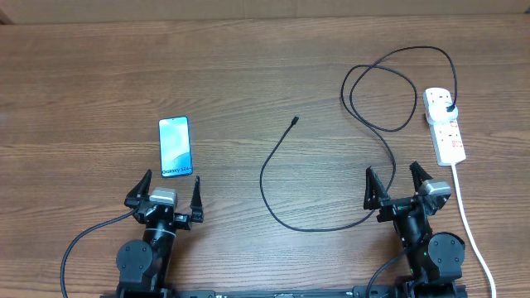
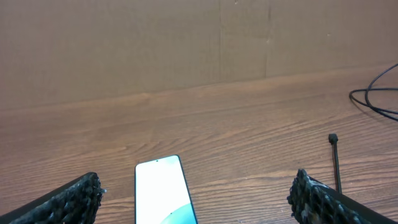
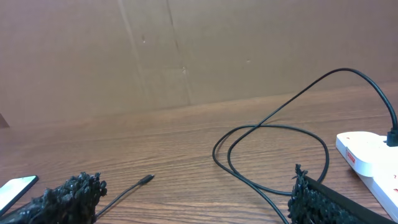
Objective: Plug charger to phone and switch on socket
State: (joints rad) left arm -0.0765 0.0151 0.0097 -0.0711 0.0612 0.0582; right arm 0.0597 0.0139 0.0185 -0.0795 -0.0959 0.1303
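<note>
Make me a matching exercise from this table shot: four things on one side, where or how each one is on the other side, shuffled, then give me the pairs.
Things:
1. phone
2. charger's connector tip
3. charger's white plug
4. socket

Places or states:
A. white, at the far right
B. lying loose near the middle, plugged into nothing
C. at the left, screen lit
D. seated on the socket's far end

Pairs: 1-C, 2-B, 3-D, 4-A
</note>
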